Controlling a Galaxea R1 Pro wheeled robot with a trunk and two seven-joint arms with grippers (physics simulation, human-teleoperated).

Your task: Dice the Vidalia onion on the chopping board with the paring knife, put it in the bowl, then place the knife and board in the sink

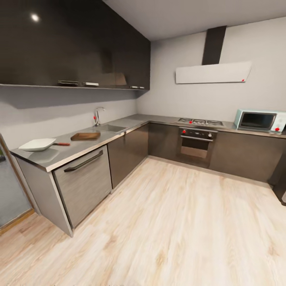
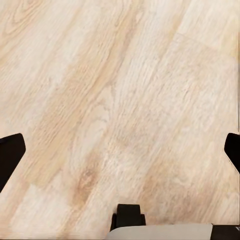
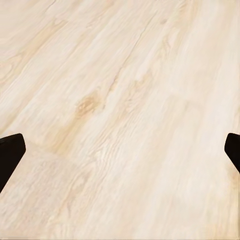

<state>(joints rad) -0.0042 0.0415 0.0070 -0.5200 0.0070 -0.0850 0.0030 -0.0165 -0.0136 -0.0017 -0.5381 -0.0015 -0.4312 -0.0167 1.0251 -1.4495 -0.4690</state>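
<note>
Pale wood floor (image 2: 120, 100) lies under both wide-open, empty tools (image 2: 120, 150) (image 3: 120, 150), while bowl (image 1: 37, 144), paring knife (image 1: 61, 143) and chopping board (image 1: 85, 136) wait on the countertop (image 1: 75, 153) beside the sink (image 1: 111, 128), apparently staged for dicing.

The kitchen is evenly and softly lit, with no hard shadows on the pale wooden floor (image 1: 171, 222). One small bright spot of glare sits on the glossy dark upper cabinets (image 1: 35, 17), which also carry faint reflections. A broad soft shadow lies on the wall (image 1: 59, 99) under those cabinets, and the white bowl (image 1: 37, 144) throws a dim reflection on the grey countertop (image 1: 59, 153). The head view is slightly soft and bends straight lines outward near its edges, as a wide lens does. In both wrist views the floor grain is bright, washed out and a little blurred; the dark fingertips (image 2: 10, 155) at the edges show no surface detail.
</note>
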